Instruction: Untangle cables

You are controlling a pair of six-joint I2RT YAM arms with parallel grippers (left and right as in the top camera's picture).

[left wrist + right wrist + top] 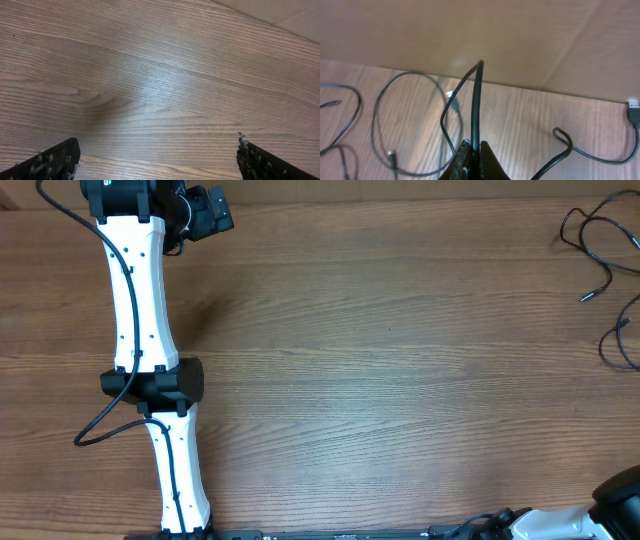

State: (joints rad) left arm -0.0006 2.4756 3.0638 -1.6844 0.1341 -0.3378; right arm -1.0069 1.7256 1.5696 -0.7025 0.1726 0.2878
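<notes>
Although the wooden table (400, 380) fills nearly the whole overhead view, most of its surface is bare grain. The left arm (140, 330), white with black joints, stretches along the table's left side from the near edge to the far edge. Its own thick black lead curls onto the table beside it. Only part of the right arm (600, 515) shows, at the table's near right corner.

Beyond the table's far edge, the right wrist view shows a plain beige panel (520, 35) standing behind the wood.

The left gripper (157, 162) hangs over bare table with nothing between its jaws. Its two dark fingers (50, 162) stand spread as wide apart as that view allows, one at each lower corner.

The right gripper (475, 146) is closed tight. A thin black strand is pinched between its fingertips and rises from them in a narrow upright loop above the table.

The cables (600, 240) lie in loose strands at the table's far right corner, running off the right edge of the overhead view. From the right wrist, they spread in open curves across the wood on both sides of the clamped loop.

One strand ends in a small silvery tip (590, 296) lying on the table just inside that corner. Another ends in a USB plug (633, 106), near the table's far edge at the right.
</notes>
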